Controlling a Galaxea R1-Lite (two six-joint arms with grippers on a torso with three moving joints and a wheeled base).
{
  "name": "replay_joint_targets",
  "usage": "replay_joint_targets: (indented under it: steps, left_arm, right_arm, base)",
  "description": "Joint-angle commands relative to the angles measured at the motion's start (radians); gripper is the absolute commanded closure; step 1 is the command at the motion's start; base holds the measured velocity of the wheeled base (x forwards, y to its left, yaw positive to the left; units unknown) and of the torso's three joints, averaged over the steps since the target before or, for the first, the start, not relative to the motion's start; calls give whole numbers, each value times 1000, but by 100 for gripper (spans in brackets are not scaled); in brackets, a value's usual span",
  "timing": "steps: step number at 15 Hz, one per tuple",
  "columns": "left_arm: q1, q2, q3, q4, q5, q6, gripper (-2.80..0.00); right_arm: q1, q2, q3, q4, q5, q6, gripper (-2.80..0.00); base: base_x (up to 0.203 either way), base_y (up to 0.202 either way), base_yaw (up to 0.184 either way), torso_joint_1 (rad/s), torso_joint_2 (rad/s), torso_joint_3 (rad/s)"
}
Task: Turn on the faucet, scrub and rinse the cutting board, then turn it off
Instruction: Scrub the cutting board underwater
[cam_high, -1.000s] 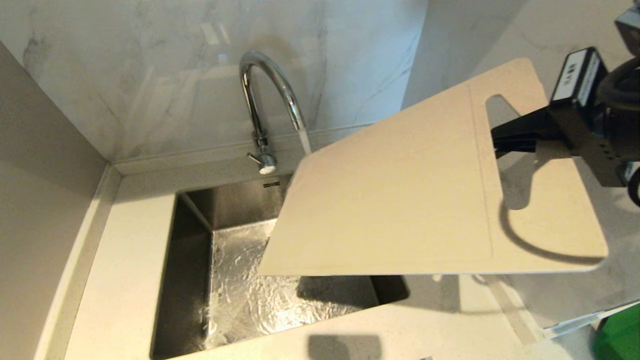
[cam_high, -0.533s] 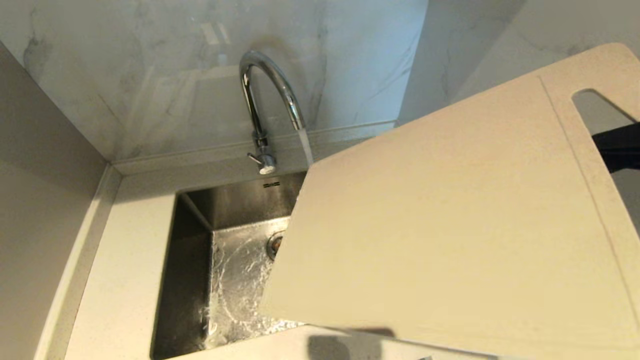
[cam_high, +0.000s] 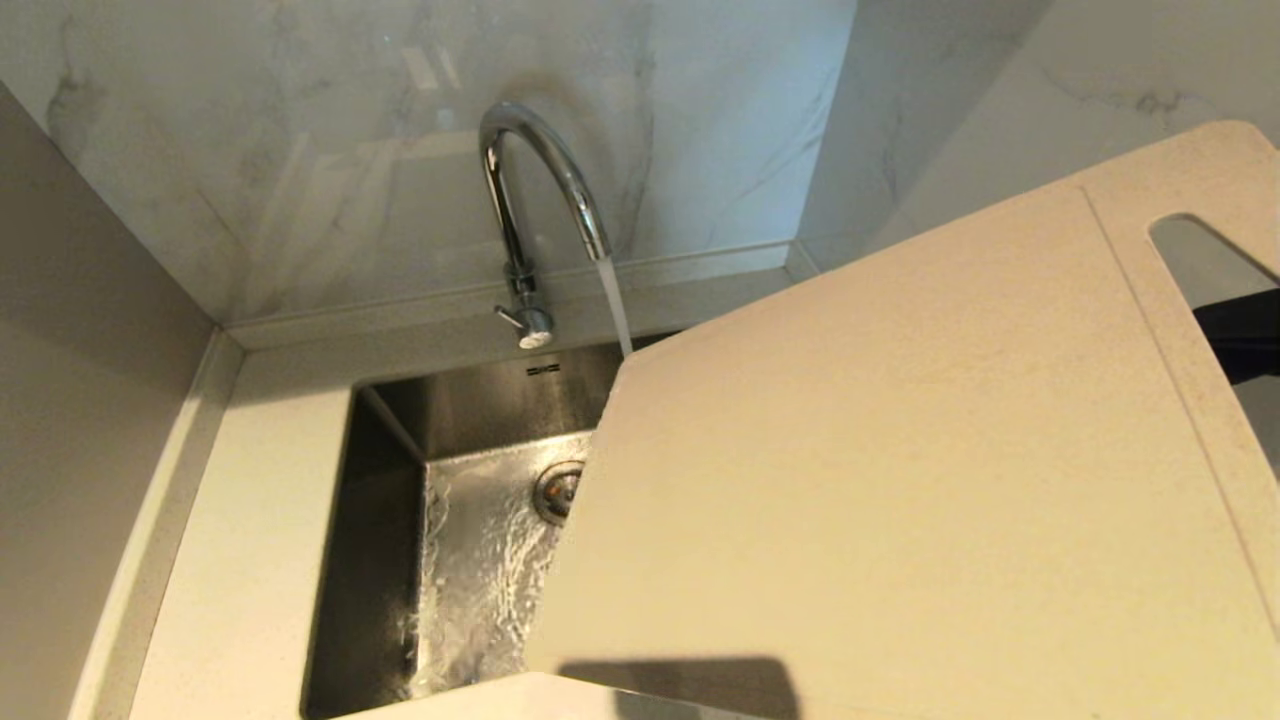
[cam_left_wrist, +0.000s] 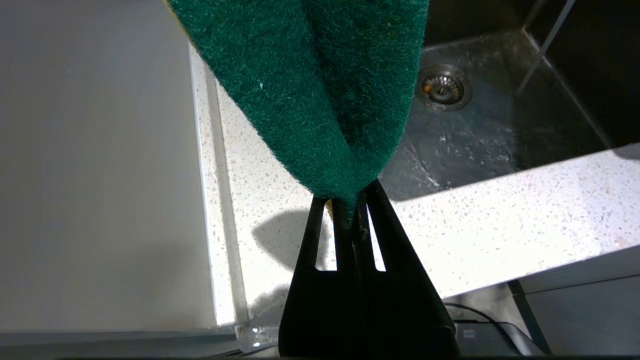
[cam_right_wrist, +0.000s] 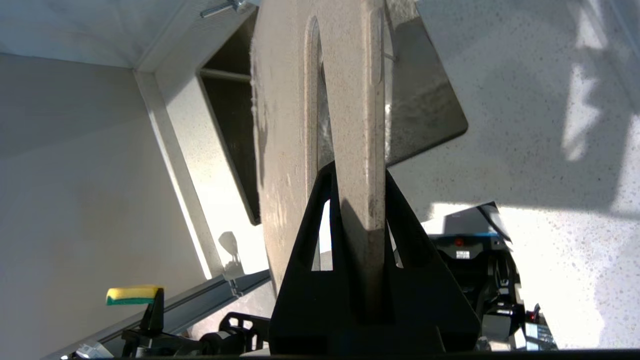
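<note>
The chrome faucet (cam_high: 540, 190) stands behind the sink with water streaming from its spout and its lever (cam_high: 528, 325) at the base. The cream cutting board (cam_high: 900, 480) hangs tilted over the sink's right half, close to my head, and the stream drops behind its upper left corner. My right gripper (cam_right_wrist: 357, 172) is shut on the strip beside the board's handle slot (cam_high: 1210, 255); only a black finger (cam_high: 1240, 340) shows in the head view. My left gripper (cam_left_wrist: 347, 192), low at the counter's front, is shut on the green sponge (cam_left_wrist: 320, 85).
The steel sink (cam_high: 480, 400) has a wet floor and a drain (cam_high: 557, 490). White speckled counter (cam_high: 250, 520) surrounds it, with marble walls behind and at the right. The sponge's yellow side (cam_right_wrist: 134, 295) shows in the right wrist view, below the counter edge.
The board has risen towards my head and shifted right, uncovering the drain. The right gripper's body has left the head view. Water keeps running.
</note>
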Motion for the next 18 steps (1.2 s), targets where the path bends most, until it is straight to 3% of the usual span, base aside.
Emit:
replay_joint_targets:
  steps: [1,5,8,13,18]
  left_arm:
    - [0,24,-46,28,-1,2,0]
    - [-1,198,-253,143,-34,4,0]
    - [-1,357,-379,265,-142,8,0]
    - [-2,701,-541,193,-244,40,0]
    - [-50,1057,-814,168,-328,85,0]
  right_arm:
    - [1,-5,27,4,3,6,0]
    - [1,-7,53,1,7,-14,0]
    - [1,-20,79,1,7,-38,0]
    - [1,-29,141,-7,3,-70,0]
    - [1,-10,146,-12,9,-82,0]
  base:
    - [0,0,0,0,0,0]
    - [0,0,0,0,0,0]
    - [0,0,0,0,0,0]
    - [0,0,0,0,0,0]
    - [0,0,0,0,0,0]
